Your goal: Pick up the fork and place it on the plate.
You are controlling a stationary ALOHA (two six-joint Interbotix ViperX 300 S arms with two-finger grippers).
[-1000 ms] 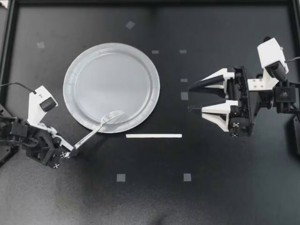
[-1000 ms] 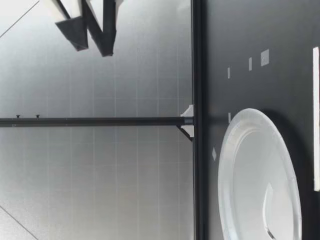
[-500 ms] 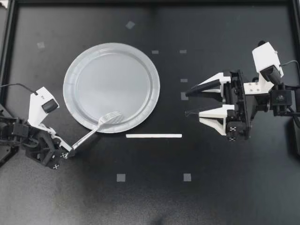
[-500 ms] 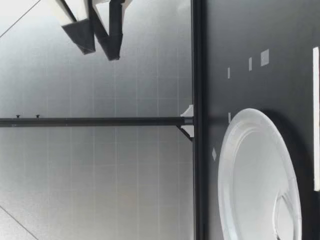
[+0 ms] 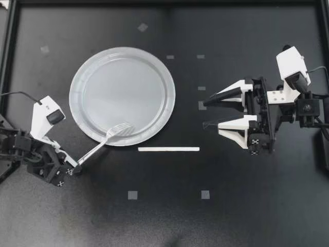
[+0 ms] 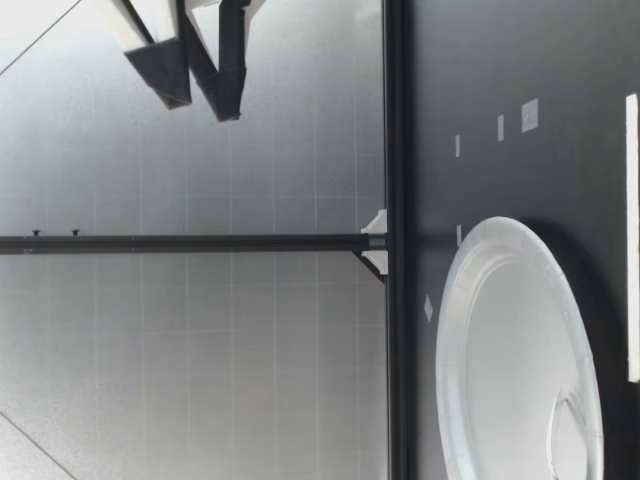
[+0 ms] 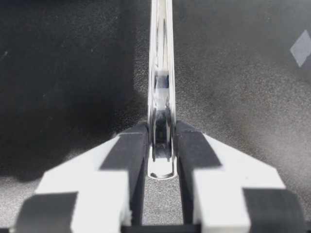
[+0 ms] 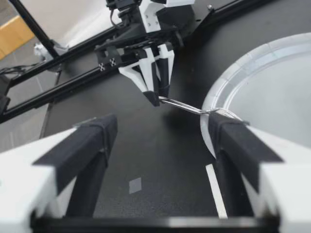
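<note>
My left gripper (image 5: 72,168) pinched with its fingers the handle end of the fork (image 5: 103,142), which looked light, stiff and slippery, its prongs sat over the rim of the plate (image 5: 122,87) near the left edge of the worktop (image 5: 231,206), my right gripper (image 5: 206,112) held its fingers wide apart, and the low view hid the handle.

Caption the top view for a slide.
Left end effector shut on the fork handle, tines over the plate rim; right end effector open.
</note>
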